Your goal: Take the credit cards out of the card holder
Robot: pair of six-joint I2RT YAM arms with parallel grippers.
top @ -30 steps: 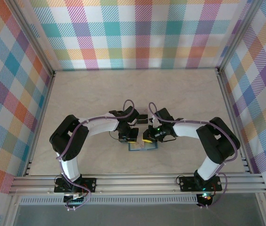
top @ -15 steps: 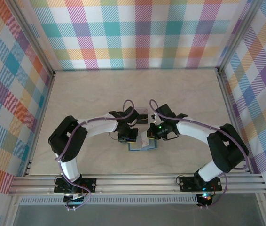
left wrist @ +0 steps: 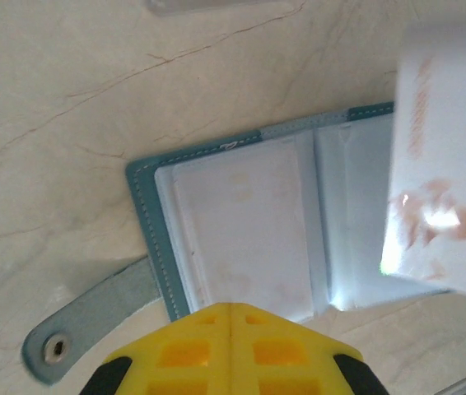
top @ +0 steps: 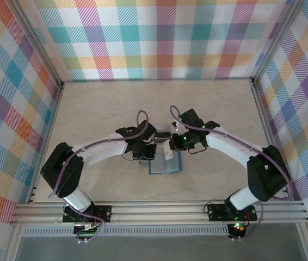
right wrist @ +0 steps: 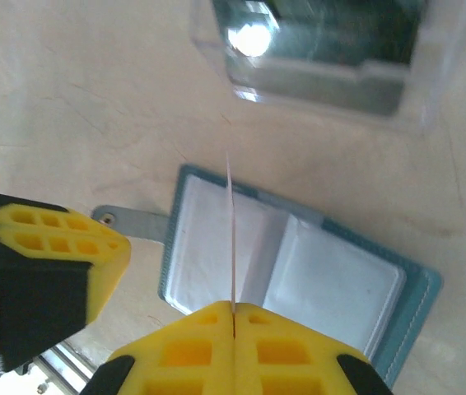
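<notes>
On pale marble-look tabletop, front centre: small teal-blue bifold card holder, open flat, grey-blue pockets up, snap tab trailing off one side. One thin pale credit card with pinkish print raised above holder, pinched edge-on in closed yellow fingers of right gripper, lifted to clear pocket. Second pale card seems seated in other pocket. Left gripper shut, empty, tips raised above holder's edge. Clear plastic box just beyond, likely drop spot.
</notes>
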